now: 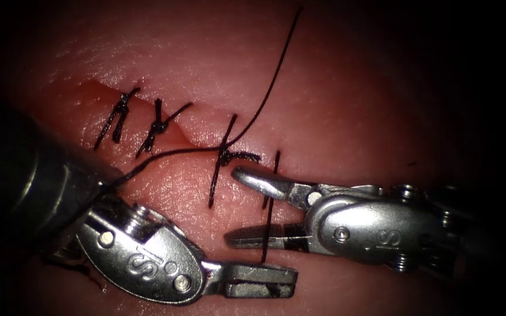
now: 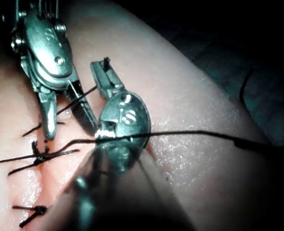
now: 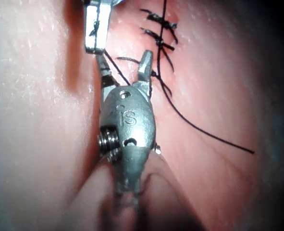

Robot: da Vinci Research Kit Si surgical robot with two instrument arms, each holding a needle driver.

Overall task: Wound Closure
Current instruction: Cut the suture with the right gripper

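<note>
Right tool (image 1: 247,205) spread wide, a short cut thread end (image 1: 269,205) standing between its jaws, not clamped. Left tool (image 1: 265,281) jaws closed flat near the front edge; they pinch the end of the short thread. Long thread (image 1: 265,96) arcs from the far tissue (image 1: 352,99) down across the cut (image 1: 147,117) and runs over the front of the left tool's wrist. Three tied stitches (image 1: 156,126) cross the cut. Needle not seen. Tissue glossy pink, tools polished steel; open room far right.

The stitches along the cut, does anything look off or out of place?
Nothing is damaged or spilled. The knotted stitches have uneven, splayed tails. A short thread stands between the open jaws of the right tool; the left tool, jaws shut, holds its end.
</note>
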